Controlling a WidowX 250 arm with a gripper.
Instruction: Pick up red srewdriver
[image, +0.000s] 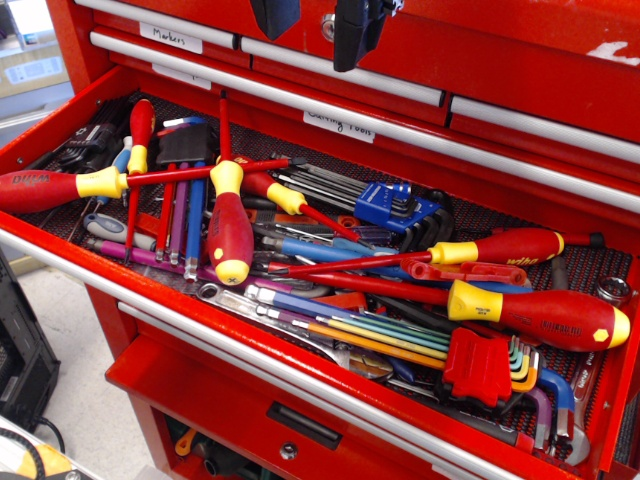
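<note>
The red screwdriver (230, 235) lies on top of the tool pile in the open drawer, left of centre. It has a short, fat red handle, a yellow collar and a yellow butt cap pointing toward the drawer front; its thin red shaft runs toward the back. My gripper (315, 20) hangs at the top of the view, above the back of the drawer, well above and to the right of the screwdriver. Its two dark fingers (355, 30) stand apart with nothing between them.
The red drawer (60, 255) is full of tools: a bigger red-handled screwdriver with black lettering (550, 315) at right, another (500, 247) behind it, one (40, 188) at far left, a slim one (140, 130), coloured hex keys (370, 335), a blue hex key holder (385, 205). Closed drawers sit above.
</note>
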